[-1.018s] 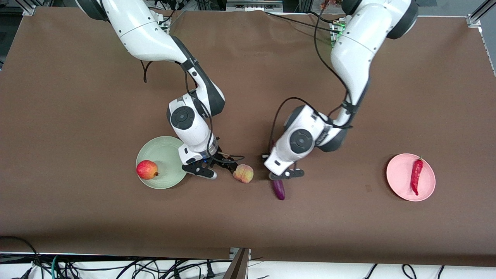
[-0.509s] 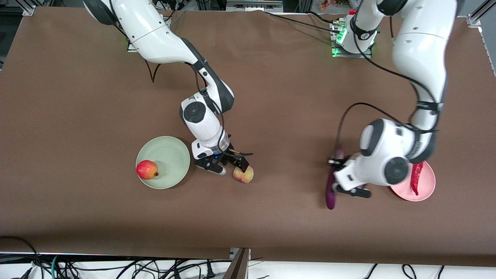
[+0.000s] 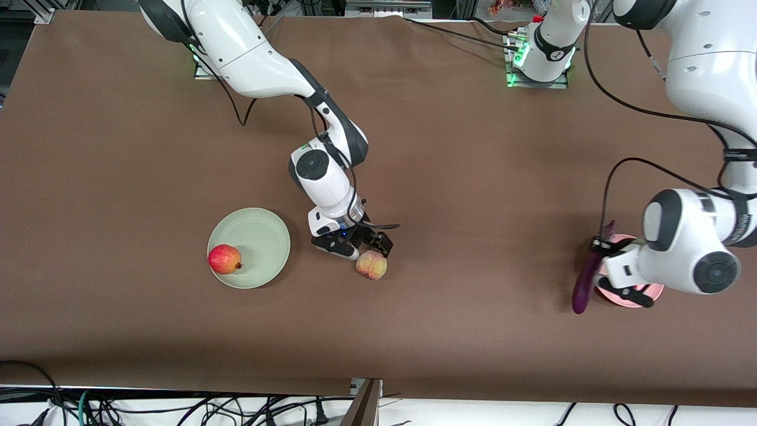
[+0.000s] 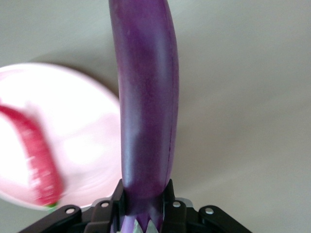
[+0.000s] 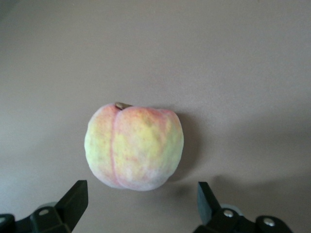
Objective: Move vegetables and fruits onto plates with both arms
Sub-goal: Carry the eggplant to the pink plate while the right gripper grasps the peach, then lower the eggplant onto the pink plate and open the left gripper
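Two transfers are under way. The left hand (image 3: 615, 287) grips the eggplant (image 3: 584, 283) by its stem end and carries it in the air at the rim of the pink plate (image 3: 650, 291), where the chili (image 4: 36, 155) already lies. In my judgement, it must next come fully over the plate beside the chili, then let go.

The right hand (image 3: 361, 247) hangs with fingers spread just above the peach (image 3: 371, 264), which sits on the worktop (image 3: 473, 177) beside the green plate (image 3: 260, 228) holding the pomegranate (image 3: 225, 259). It needs to drop and close.
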